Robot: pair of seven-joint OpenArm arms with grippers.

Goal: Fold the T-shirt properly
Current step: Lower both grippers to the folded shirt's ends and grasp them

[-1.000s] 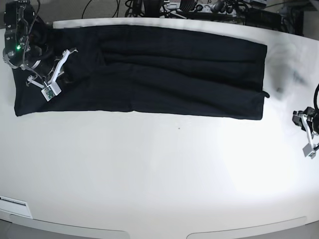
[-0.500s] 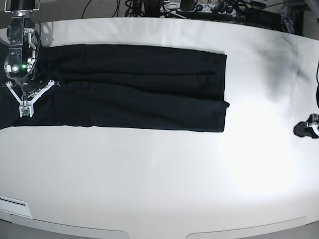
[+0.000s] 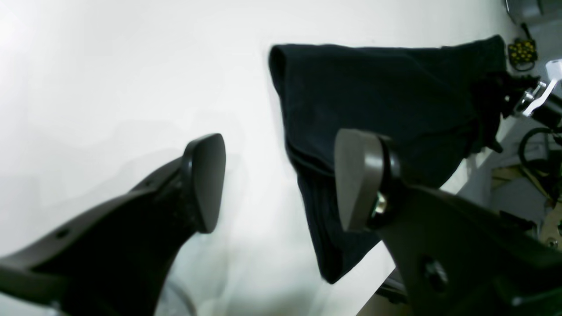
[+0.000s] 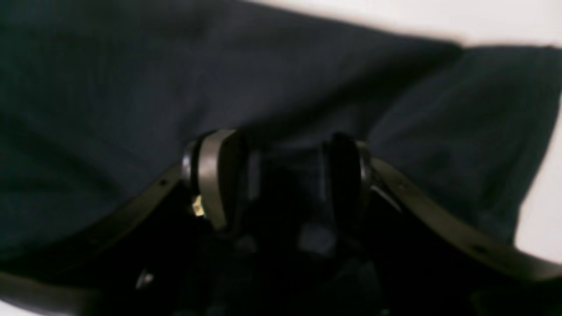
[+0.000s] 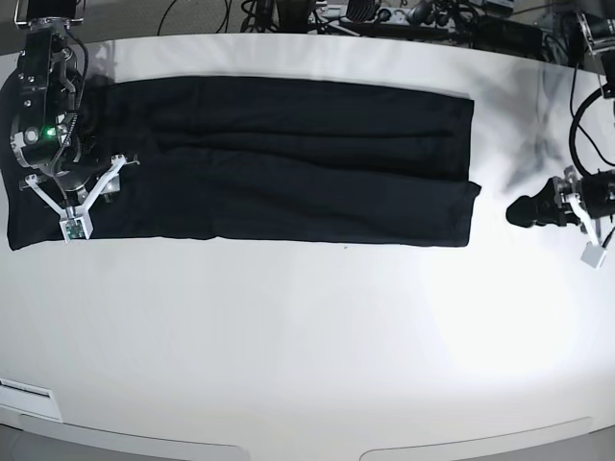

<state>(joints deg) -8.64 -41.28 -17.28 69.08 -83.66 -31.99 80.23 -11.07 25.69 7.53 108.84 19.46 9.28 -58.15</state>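
A black T-shirt (image 5: 250,158) lay folded into a long band across the far half of a white table (image 5: 307,346), running from the base view's left edge to a squared end right of centre. The right gripper (image 5: 82,187) sat over the shirt's left end; its wrist camera, though blurred, showed the two fingers (image 4: 210,175) spread apart with dark cloth (image 4: 131,87) beneath and between them, and whether they touched the cloth could not be told. The left gripper (image 5: 524,209) hovered over bare table, just beside the shirt's right end and apart from it. Its wrist view showed its jaws wide apart, gripping nothing, with white table between the pads (image 3: 206,180) and the shirt's end (image 3: 386,101) lying beyond. Cables (image 5: 384,14) crowded the floor past the table's far edge.
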